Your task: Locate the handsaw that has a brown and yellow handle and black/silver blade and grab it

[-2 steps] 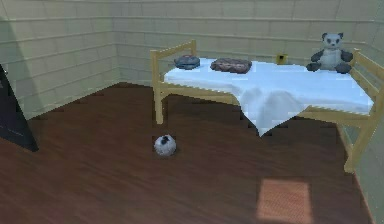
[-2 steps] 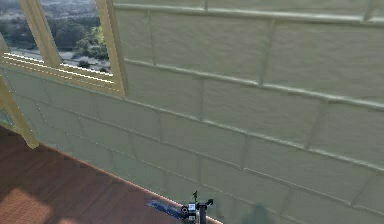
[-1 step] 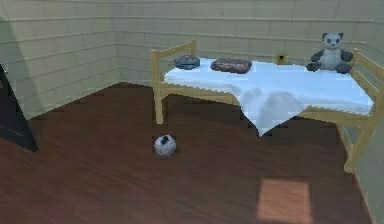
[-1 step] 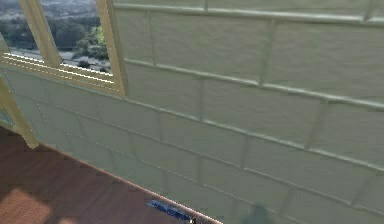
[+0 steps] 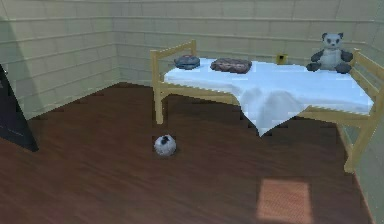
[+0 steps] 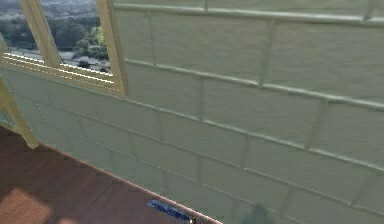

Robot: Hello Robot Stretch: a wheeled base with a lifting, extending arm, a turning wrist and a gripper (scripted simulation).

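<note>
Forward view, bed: a pale yellow wooden bed frame (image 5: 158, 85) stands in the far corner. A white sheet (image 5: 265, 100) covers the mattress and spills over the near edge.
Forward view, on the bed: a dark grey round cushion (image 5: 187, 62) lies toward the view's left end, with a flat brown rectangular thing (image 5: 231, 65) just beside it. A black-and-white panda plush toy (image 5: 331, 53) sits upright at the right end, well apart from those two.
Forward view, floor: on the dark brown wooden plank floor (image 5: 90, 170) lies a small round black-and-white thing (image 5: 165, 146). It is near the bed's left front leg but apart from it.
Forward view, left edge: a dark flat panel (image 5: 14, 110) leans in the picture; I can't say what it is.
Arm side view, wall: a pale green panelled wall (image 6: 250, 100) runs across, with a pale yellow framed window (image 6: 70, 40) at the view's upper left and trees beyond the glass.
Arm side view, floor: a thin bluish elongated thing (image 6: 170, 209) lies at the foot of that wall, near the bottom edge.
Between the views: the bed and its load belong to the forward view, the window and the wall's foot to the arm side view.
Handsaw: I cannot tell where it is. The bluish thing by the wall is too small to name.
Jaws: I cannot tell their state.
</note>
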